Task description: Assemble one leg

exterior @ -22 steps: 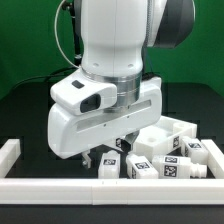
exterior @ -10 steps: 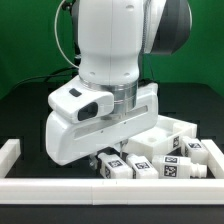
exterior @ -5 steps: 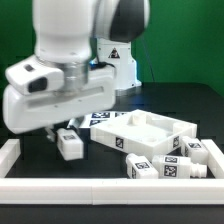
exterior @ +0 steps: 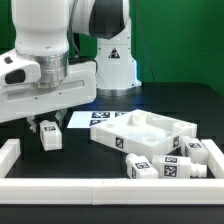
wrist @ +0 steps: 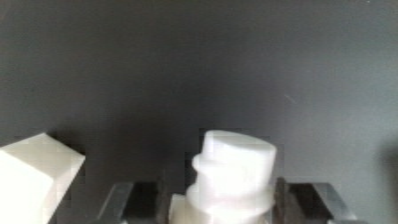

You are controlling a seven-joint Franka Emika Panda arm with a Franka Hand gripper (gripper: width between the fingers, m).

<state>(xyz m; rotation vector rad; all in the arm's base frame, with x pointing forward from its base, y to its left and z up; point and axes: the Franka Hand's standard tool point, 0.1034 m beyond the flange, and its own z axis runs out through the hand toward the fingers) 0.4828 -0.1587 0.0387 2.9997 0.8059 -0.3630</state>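
My gripper [exterior: 47, 128] is at the exterior view's left, shut on one leg [exterior: 50, 137], a small chunky white post with a black-and-white tag. The leg hangs low over the black table; I cannot tell whether it touches it. In the wrist view the leg [wrist: 233, 172] stands between the two dark fingers [wrist: 135, 200] of the gripper [wrist: 222, 206]. Three more legs lie at the front right: one [exterior: 143, 168], one [exterior: 176, 169], one [exterior: 207, 150].
The large white rimmed panel [exterior: 150, 131] lies at centre right. The marker board [exterior: 84, 119] lies behind it by the arm's base [exterior: 113, 66]. A white rail [exterior: 110, 191] runs along the front, with a white block [exterior: 8, 153] at the left. A white corner [wrist: 36, 166] shows in the wrist view.
The gripper came down on a leg in the pile at the right, closed on it, and has carried it to the exterior view's left, away from the panel.
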